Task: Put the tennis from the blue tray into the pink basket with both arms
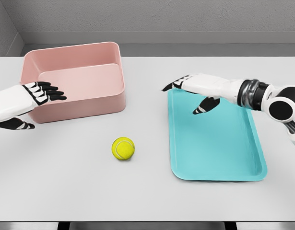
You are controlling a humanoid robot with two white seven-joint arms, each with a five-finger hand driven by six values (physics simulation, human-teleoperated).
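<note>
Tennis ball (123,148) loose on table (65,191) between pink basket (75,81) and blue tray (219,143); left robot hand (39,93) and right robot hand (195,88) both spread, empty

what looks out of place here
The ball lies on the bare table, between the basket and the tray, in neither one. The tray holds nothing. Both robot hands, left and right, are open and hold nothing.

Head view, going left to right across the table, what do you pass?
Left hand → pink basket → tennis ball, lying on the bare table → right hand, over the far left corner of the blue tray.
</note>
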